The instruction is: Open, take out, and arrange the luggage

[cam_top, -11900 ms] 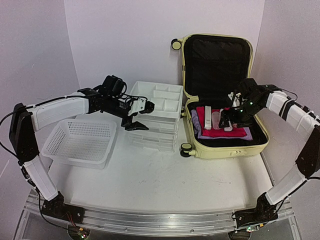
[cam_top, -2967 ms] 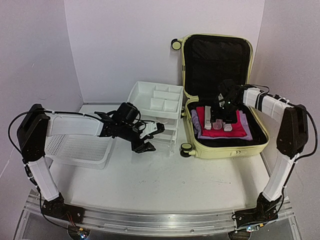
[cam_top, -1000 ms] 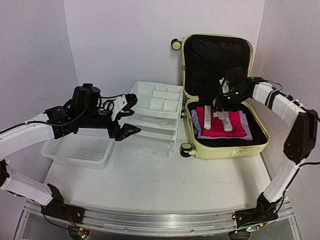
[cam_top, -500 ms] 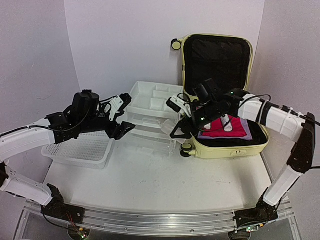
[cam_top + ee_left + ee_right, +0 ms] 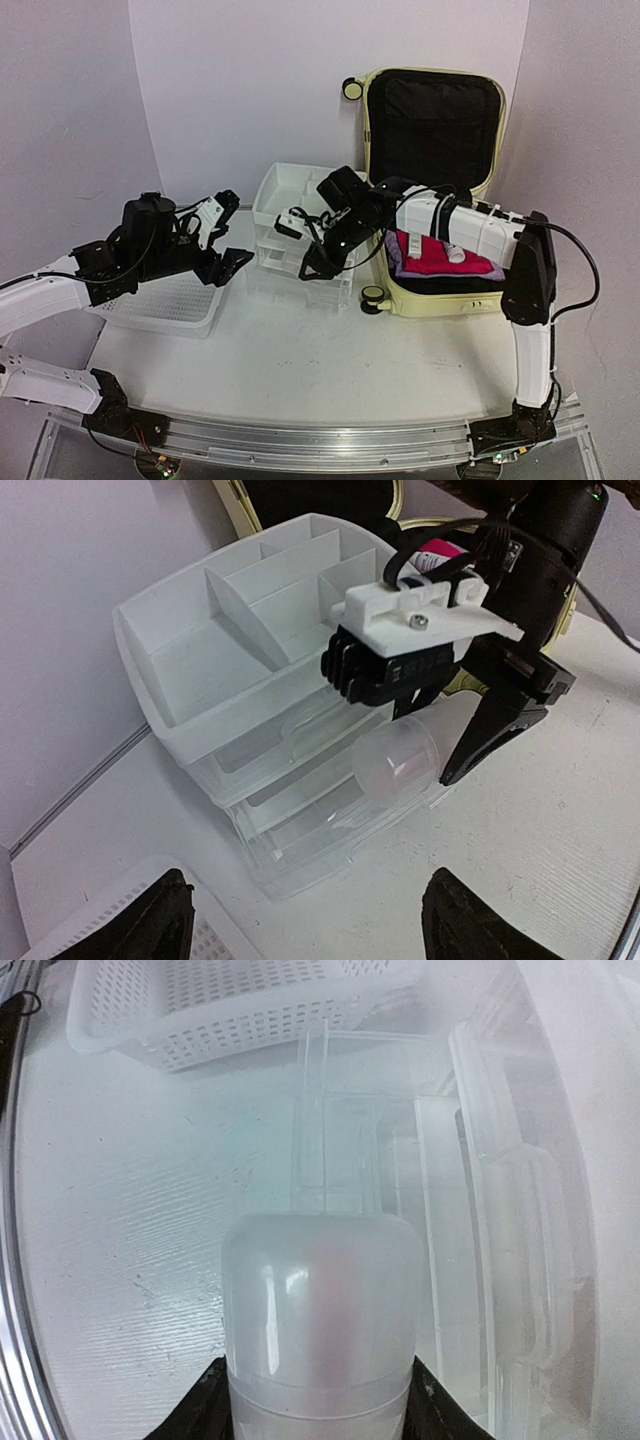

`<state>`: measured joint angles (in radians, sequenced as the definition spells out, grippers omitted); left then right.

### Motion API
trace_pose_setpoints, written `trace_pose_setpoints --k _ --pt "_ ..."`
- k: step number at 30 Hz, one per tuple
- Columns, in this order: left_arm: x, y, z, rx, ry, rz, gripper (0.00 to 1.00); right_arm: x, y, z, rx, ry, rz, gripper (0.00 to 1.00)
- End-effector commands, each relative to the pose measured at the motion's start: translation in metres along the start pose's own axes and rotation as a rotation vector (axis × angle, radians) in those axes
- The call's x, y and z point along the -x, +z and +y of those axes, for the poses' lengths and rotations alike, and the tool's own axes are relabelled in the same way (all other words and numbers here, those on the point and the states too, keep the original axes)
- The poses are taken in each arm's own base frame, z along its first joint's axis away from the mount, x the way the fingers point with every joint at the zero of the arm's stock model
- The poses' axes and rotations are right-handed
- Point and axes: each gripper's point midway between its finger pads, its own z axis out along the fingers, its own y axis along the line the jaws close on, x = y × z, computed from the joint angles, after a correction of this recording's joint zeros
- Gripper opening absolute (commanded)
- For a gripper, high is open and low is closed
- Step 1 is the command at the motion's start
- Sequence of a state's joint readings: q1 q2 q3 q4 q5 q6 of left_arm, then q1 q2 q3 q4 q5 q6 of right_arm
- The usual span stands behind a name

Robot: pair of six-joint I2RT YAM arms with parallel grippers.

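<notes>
Yellow hard luggage (image 5: 440,300) sits far right on table (image 5: 300,370), lid up, black inside, pink and purple cloths (image 5: 438,260) in it. Right gripper (image 5: 316,262) clamped on frosted bottle (image 5: 318,1310) by drawer unit (image 5: 300,200). Left gripper (image 5: 230,230) fingers apart near basket (image 5: 150,305).

The left arm (image 5: 45,298) reaches from the lower-left edge toward centre-left; its left gripper (image 5: 228,232) points right, jaws spread wide; the right arm (image 5: 455,218) rises at the right side, then stretches leftward to frame centre; the right gripper (image 5: 303,248) angles down-left, clamped on a translucent bottle (image 5: 320,1310).
</notes>
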<state>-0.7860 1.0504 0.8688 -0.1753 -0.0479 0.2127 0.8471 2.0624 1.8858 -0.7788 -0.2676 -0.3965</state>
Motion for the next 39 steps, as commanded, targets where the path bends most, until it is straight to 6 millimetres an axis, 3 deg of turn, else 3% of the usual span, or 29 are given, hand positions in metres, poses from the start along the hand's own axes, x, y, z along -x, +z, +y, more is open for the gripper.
trace_pose_setpoints --k 1,6,14,21,25,29,32,36,39 --pt "0.014 -0.005 0.007 0.025 -0.014 -0.057 0.79 0.007 0.006 -0.013 -0.062 -0.075 0.022 0.37" --pt "0.011 -0.003 0.005 0.016 -0.013 -0.049 0.79 -0.005 0.019 -0.023 -0.092 -0.087 0.085 0.46" --pt "0.008 0.011 -0.005 -0.035 -0.027 -0.022 0.79 -0.005 0.015 -0.027 -0.120 -0.060 0.106 0.67" --pt "0.006 0.025 -0.026 -0.158 -0.020 -0.006 0.78 0.032 -0.046 -0.019 -0.148 0.002 -0.026 0.74" --pt "0.001 0.035 -0.048 -0.279 -0.011 0.011 0.66 0.040 -0.090 -0.006 -0.147 0.046 -0.100 0.74" --pt "-0.012 0.051 -0.060 -0.328 -0.034 0.061 0.42 0.018 -0.113 0.000 -0.188 0.129 -0.131 0.76" --pt "-0.027 0.066 -0.068 -0.332 -0.031 0.111 0.27 -0.014 -0.122 -0.010 -0.260 0.221 -0.104 0.77" --pt "-0.051 0.090 -0.079 -0.327 -0.010 0.167 0.17 -0.066 -0.130 -0.026 -0.334 0.386 -0.051 0.77" --pt "-0.059 0.109 -0.083 -0.319 -0.003 0.186 0.13 -0.093 -0.137 -0.025 -0.345 0.469 -0.043 0.77"
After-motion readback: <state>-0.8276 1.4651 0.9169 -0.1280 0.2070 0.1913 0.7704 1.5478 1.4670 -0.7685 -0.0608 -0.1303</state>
